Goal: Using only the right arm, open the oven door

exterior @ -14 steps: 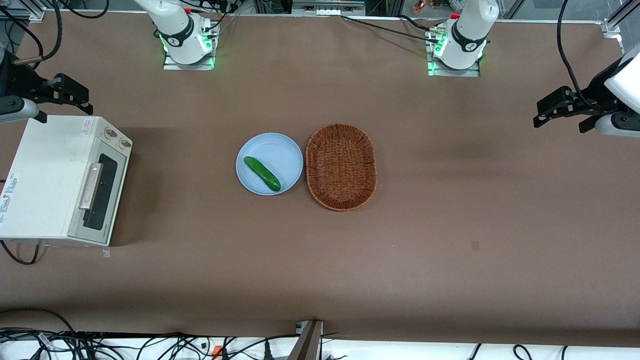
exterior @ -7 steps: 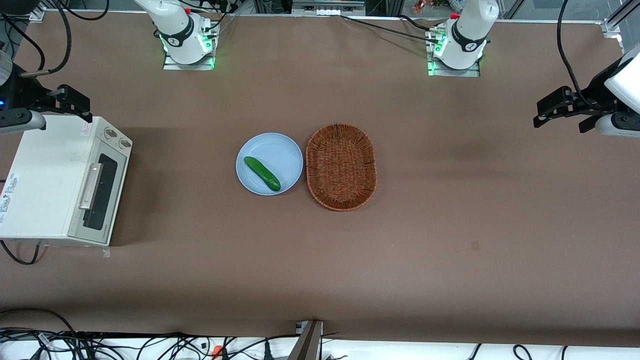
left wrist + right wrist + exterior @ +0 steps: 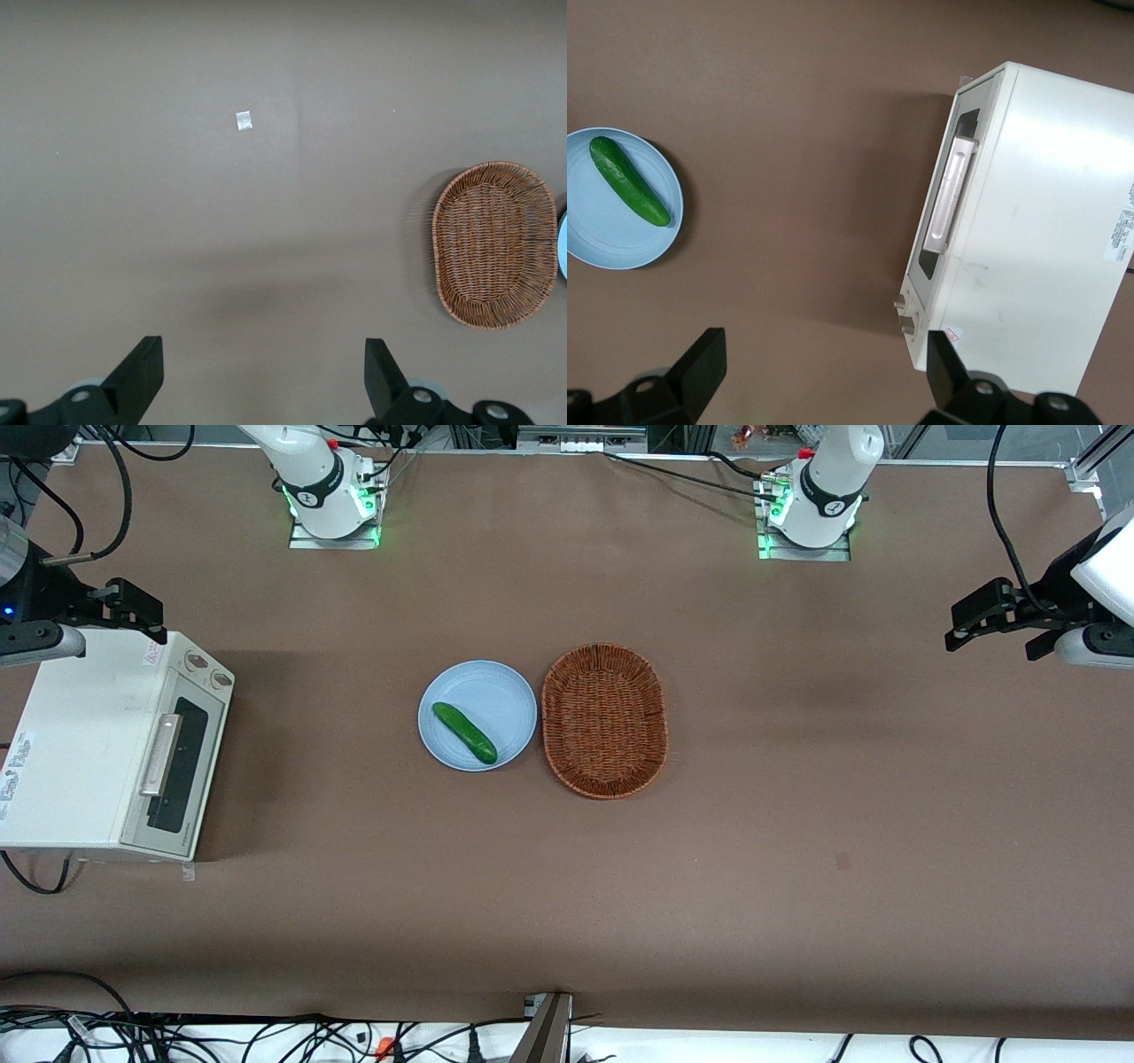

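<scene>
From the front we see the toaster oven (image 3: 106, 744) at the working arm's end of the table (image 3: 797, 824), its closed oven door (image 3: 177, 766) facing the table's middle, the silver handle (image 3: 160, 755) running lengthwise along the door's top edge. The gripper (image 3: 133, 607) hangs above the oven's corner by the knobs. From the right wrist we see its fingers (image 3: 702, 363) spread wide, holding nothing, over the door (image 3: 943, 212) and a cucumber (image 3: 629, 180) on a blue plate (image 3: 602, 243).

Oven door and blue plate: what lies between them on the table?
Nothing: between the oven door and the plate the front view shows bare table. The gripper hovers above the oven's knob end.
</scene>
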